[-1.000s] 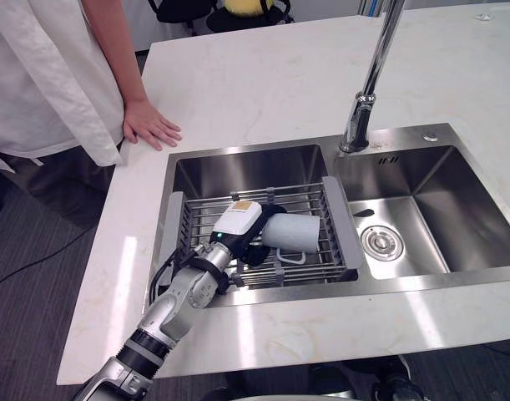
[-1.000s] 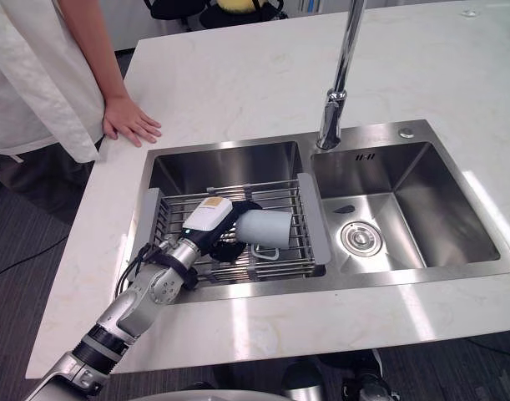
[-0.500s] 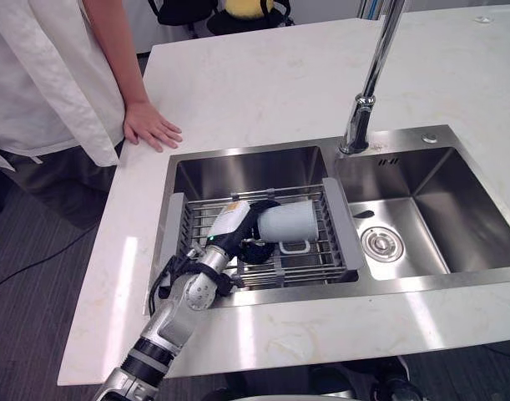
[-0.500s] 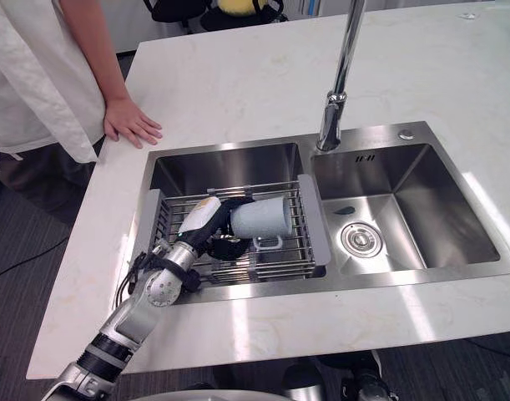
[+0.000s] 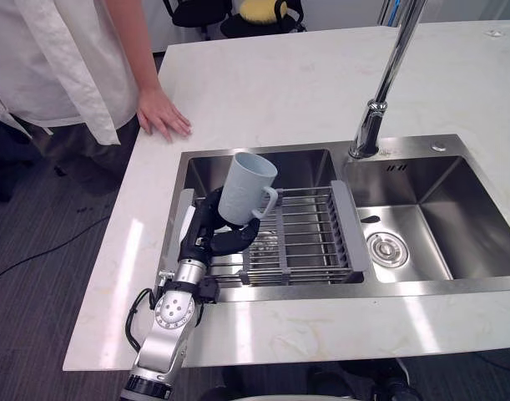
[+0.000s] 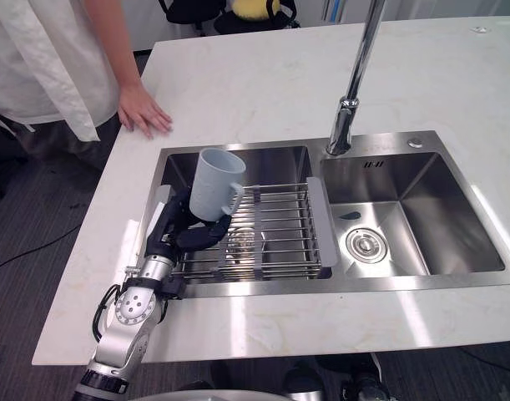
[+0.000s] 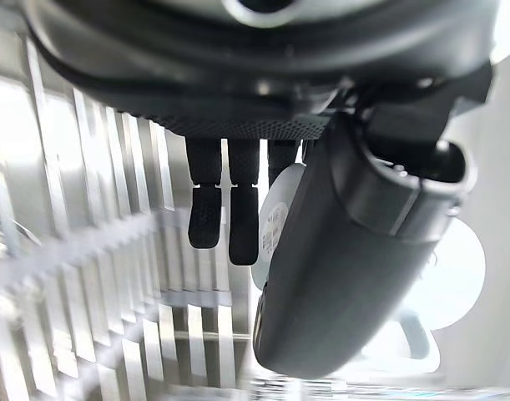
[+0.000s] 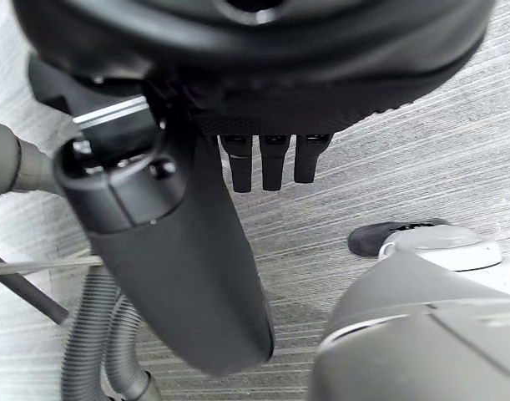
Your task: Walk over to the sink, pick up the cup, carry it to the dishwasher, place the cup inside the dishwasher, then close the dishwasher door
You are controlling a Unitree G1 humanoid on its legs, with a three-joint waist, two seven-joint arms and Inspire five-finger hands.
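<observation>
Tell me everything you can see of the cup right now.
The cup is a plain pale mug, ceramic by its look, with a loop handle on the side toward the robot's right. It stands nearly upright, mouth up, slightly tilted, clear of the wire rack, above the left basin of the sink. The left hand has its dark fingers curled round the base.

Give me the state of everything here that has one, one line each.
cup: mouth up, slightly tilted, held above the rack.
left hand: shut on the cup's base.
right hand: open, holding nothing.
rack: sitting across the sink, in its left basin.
faucet: no water running.
person's hand: flat on the counter.
</observation>
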